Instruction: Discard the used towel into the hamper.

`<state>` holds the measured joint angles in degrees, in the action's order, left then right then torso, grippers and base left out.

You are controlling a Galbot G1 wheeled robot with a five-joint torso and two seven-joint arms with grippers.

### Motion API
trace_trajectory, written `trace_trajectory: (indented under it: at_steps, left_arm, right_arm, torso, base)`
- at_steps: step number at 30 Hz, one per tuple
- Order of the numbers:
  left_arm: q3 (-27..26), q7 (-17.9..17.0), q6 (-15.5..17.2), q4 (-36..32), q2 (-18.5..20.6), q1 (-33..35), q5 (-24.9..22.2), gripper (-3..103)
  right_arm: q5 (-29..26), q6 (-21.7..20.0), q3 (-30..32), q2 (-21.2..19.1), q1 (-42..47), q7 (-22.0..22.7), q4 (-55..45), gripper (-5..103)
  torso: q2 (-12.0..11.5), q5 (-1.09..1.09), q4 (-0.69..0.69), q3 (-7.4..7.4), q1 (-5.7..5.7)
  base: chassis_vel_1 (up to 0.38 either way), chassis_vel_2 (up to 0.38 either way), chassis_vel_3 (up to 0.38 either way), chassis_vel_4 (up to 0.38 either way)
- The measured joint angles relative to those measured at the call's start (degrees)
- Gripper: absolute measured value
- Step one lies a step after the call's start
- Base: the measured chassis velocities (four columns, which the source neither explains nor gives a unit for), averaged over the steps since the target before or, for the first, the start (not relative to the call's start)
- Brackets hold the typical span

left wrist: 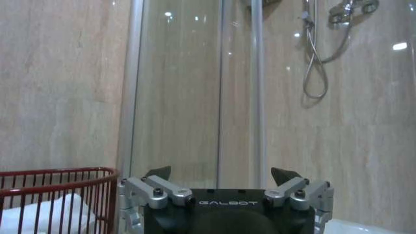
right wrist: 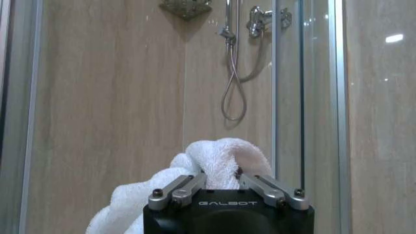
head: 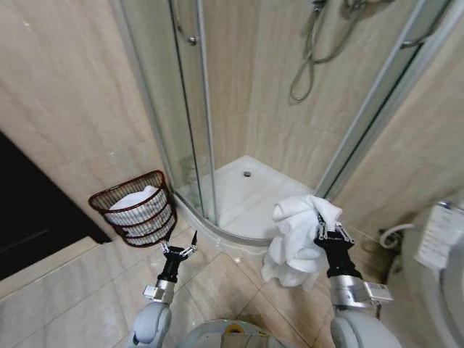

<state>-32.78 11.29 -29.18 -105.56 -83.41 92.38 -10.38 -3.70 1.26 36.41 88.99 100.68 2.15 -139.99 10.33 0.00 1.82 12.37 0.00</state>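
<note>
A white used towel [head: 299,235] hangs bunched from my right gripper [head: 325,230], which is shut on it in front of the shower tray. In the right wrist view the towel [right wrist: 215,158] bulges up between the closed fingers [right wrist: 185,187]. The hamper [head: 138,208], a dark reddish-brown wire basket, stands on the floor by the left wall with white cloth inside; its rim [left wrist: 58,178] shows close beside my left gripper [left wrist: 221,173]. My left gripper [head: 179,249] is open and holds nothing, low over the tiles just right of the hamper.
A glass shower enclosure [head: 196,109] with a white tray [head: 250,199] fills the corner ahead. A toilet [head: 442,246] stands at the far right. A dark doorway [head: 29,210] opens on the left. Beige floor tiles [head: 80,290] lie between me and the hamper.
</note>
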Motion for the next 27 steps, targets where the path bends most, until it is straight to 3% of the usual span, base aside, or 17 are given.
trace_trajectory:
  at_steps: [27]
  left_arm:
    - [-0.03, -1.61, -1.4, -0.77, -1.14, 0.35, 0.66, 100]
  right_arm:
    - [-0.77, 0.97, 0.4, -0.52, 0.34, 0.01, -0.07, 9]
  torso:
    - [-0.56, 0.0, 0.01, -0.56, 0.0]
  base:
    - [0.02, -0.023, -0.018, 0.018]
